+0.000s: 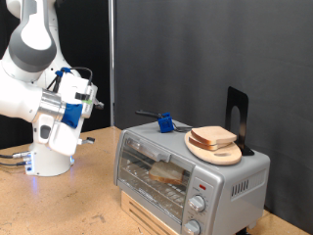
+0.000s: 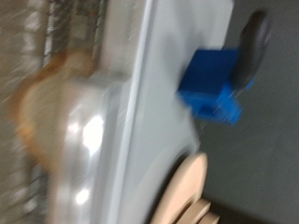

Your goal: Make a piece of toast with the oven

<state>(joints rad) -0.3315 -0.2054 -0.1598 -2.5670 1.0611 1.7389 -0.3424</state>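
Note:
The silver-grey oven stands at the exterior view's lower right with its glass door shut. One slice of toast lies on the rack inside, seen through the window. Two alike slices lie stacked on a round wooden plate on the oven's top. My gripper hangs in the air to the exterior view's left of the oven, apart from it and holding nothing that shows. The blurred wrist view shows the oven's top, the bread behind the glass and the plate's edge; my fingers do not show there.
A blue block with a dark handle sits on the oven's top near the plate. A black stand rises behind the plate. The oven's two knobs face front. The wooden table spreads below my arm.

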